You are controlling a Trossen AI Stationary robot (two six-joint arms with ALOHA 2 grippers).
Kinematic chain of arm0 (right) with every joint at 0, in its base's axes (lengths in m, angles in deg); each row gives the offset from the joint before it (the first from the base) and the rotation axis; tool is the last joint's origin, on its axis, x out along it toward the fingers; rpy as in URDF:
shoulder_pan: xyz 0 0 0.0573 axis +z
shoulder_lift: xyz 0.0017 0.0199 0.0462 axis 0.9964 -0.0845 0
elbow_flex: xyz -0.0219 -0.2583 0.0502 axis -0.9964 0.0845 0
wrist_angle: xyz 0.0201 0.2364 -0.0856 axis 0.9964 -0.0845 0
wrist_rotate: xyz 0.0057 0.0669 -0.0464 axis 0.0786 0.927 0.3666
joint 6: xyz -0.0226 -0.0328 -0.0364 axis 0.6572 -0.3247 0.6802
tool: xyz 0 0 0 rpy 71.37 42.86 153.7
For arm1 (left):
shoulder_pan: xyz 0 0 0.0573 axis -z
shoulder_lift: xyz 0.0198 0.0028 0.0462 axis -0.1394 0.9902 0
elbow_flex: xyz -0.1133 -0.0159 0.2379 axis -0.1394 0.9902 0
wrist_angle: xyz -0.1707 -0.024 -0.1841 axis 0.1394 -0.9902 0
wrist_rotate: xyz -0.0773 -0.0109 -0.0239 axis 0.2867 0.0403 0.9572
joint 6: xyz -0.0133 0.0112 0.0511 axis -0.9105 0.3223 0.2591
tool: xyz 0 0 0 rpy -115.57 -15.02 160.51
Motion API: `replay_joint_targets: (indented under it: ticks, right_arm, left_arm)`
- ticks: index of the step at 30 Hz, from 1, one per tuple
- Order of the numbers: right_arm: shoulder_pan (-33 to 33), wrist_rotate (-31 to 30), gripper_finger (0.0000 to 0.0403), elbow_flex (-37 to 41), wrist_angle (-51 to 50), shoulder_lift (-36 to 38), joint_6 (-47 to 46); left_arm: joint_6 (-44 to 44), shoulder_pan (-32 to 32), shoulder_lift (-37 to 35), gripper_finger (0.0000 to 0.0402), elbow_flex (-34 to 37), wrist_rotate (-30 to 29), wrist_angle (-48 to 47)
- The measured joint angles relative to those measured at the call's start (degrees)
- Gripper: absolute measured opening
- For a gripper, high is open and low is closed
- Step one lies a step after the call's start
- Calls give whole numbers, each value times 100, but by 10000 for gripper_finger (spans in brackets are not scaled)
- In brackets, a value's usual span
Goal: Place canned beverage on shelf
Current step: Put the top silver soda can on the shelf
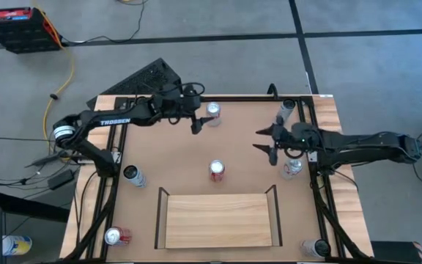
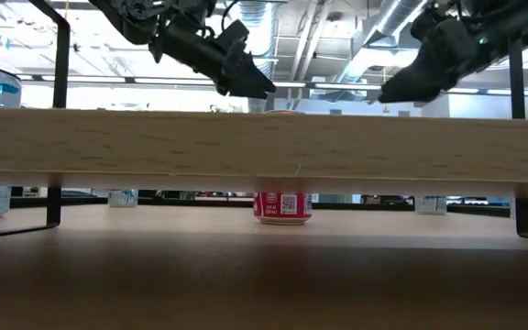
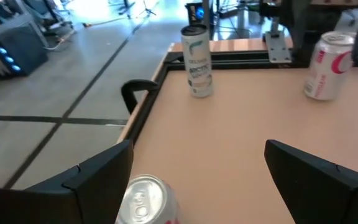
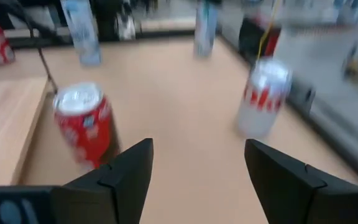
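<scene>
The table carries an empty shelf at lower centre of the high view, with a red can standing just above it. That can could tip if approached off-centre. The right gripper, centre right, has its fingers spread and empty. The left gripper, upper centre, is spread wide, probably hovering beside another can.

**Materials and Surface Finish**

Shelf: pale wood planks, visible grain, matt, with thin black metal end rails. Tabletop: smooth brown board, low sheen, black frame. Red can: glossy printed metal, bright silver lid. Both grippers' fingers: dark, matt, plastic-looking.
</scene>
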Motion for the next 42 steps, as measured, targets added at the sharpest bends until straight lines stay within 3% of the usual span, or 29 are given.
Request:
replay_joint_targets:
  ticks: [4, 8, 19, 25, 35, 42]
  right_arm:
    - [200, 13, 279, -799, -1931, -1, -762]
    - [461, 9, 279, -1343, -2632, -76, -1080]
    - [823, -26, 279, -1421, -2625, -83, -1033]
    - [861, -34, 279, -1421, -2655, -79, -746]
    - [670, -57, 279, -1421, -2654, -79, -586]
    - [600, -57, 279, -1421, -2631, -79, -584]
  left_arm:
    - [35, 2, -179, 349, -2, 38, -182]
    - [234, -19, -239, 344, -11, 38, -133]
    - [-313, -526, 1127, 341, -13, 140, 1656]
    - [-739, -754, 1553, 341, -11, 444, 1772]
    - [-440, -763, 1625, 341, -7, 468, 1735]
    - [-275, -765, 2070, 341, -54, 539, 1795]
